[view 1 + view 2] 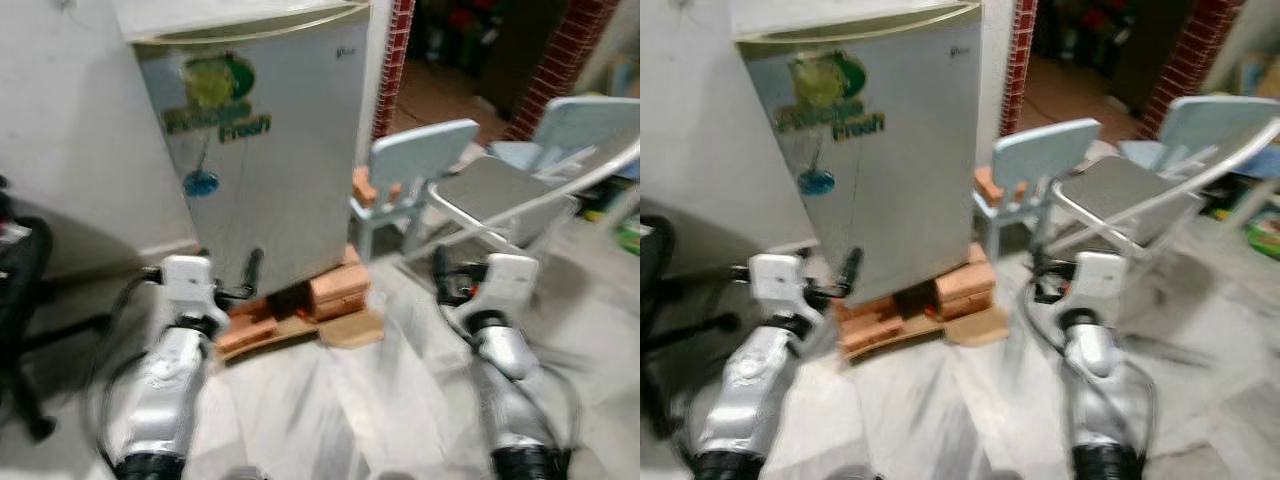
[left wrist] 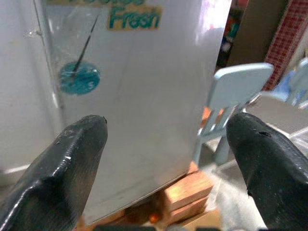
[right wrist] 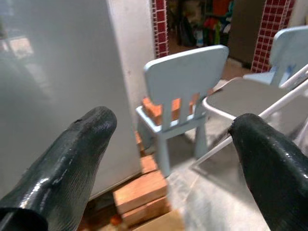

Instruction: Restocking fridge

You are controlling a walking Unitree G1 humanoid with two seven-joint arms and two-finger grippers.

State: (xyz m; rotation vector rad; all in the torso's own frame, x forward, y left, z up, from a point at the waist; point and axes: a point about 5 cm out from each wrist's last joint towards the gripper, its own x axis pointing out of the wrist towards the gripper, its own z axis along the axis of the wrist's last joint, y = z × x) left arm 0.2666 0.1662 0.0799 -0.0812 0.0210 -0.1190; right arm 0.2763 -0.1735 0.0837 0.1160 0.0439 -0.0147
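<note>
A small silver fridge [image 1: 270,150] stands straight ahead with its door closed and a green "Fresh" sticker [image 1: 215,95] on the front. It rests on bricks [image 1: 335,290] and a wooden board. My left gripper [image 1: 248,280] is held low in front of the fridge's bottom edge, open, with nothing between its fingers [image 2: 72,159]. My right gripper [image 1: 445,278] is out to the right of the fridge, open and holding nothing; its fingers [image 3: 82,149] frame a small blue chair. The head views are blurred.
A light blue child's chair [image 1: 410,170] with a brick [image 1: 365,188] on its seat stands right of the fridge. Beyond it are a grey folding chair [image 1: 500,190] and another blue chair [image 1: 580,125]. A black office chair [image 1: 20,290] is at far left. A red brick pillar [image 1: 395,50] rises behind.
</note>
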